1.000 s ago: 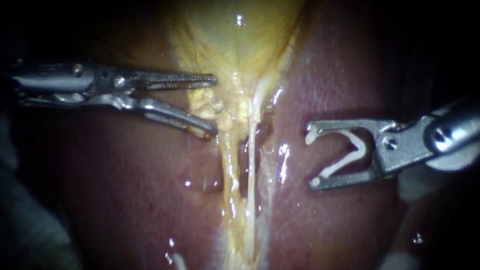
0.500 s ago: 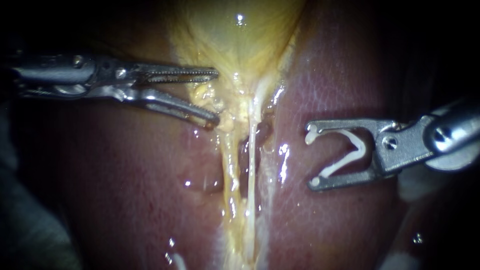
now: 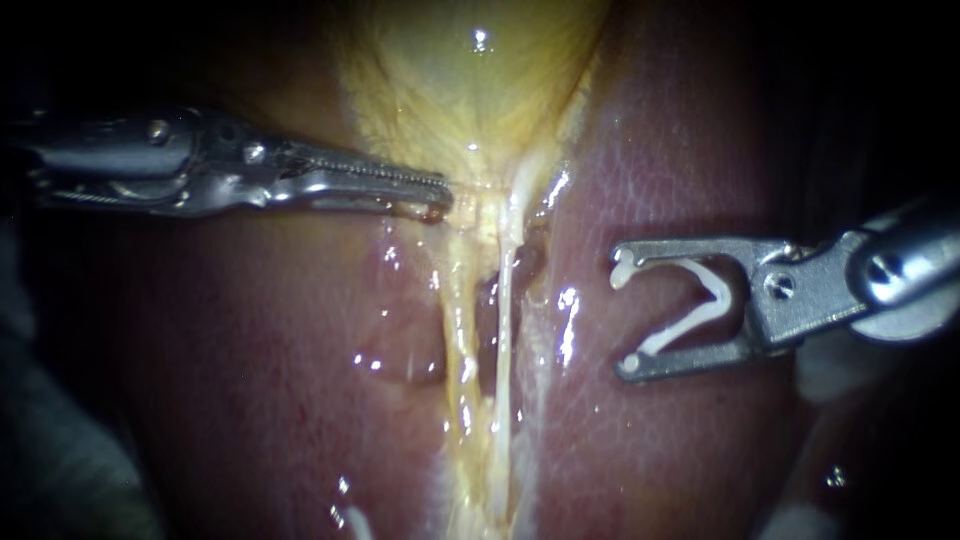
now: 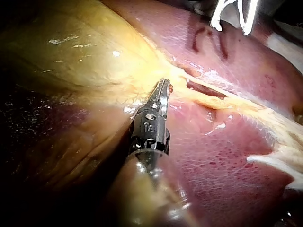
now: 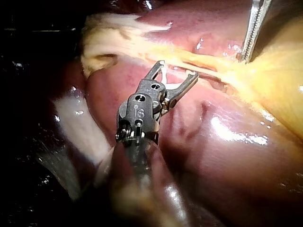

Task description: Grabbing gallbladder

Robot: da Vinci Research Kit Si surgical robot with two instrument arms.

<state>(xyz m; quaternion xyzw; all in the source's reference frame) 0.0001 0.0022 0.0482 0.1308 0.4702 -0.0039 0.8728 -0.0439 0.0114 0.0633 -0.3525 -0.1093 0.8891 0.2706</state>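
Left instrument [image 3: 435, 197] clamps the gallbladder [image 3: 470, 70], which tapers downward, long axis vertical; right instrument [image 3: 622, 320] holds a clip [image 3: 703, 305].

Left instrument [image 3: 444, 197] clamped, right instrument [image 3: 624, 318] loaded

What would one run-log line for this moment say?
left instrument: jaws shut on narrow end of yellow gallbladder | right instrument: holds white clip, apart, over reddish liver

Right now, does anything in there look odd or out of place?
Nothing looks damaged or spilled. The left instrument pinches the gallbladder at its narrow end; the right instrument holds a white clip over the liver, clear of the tubes.
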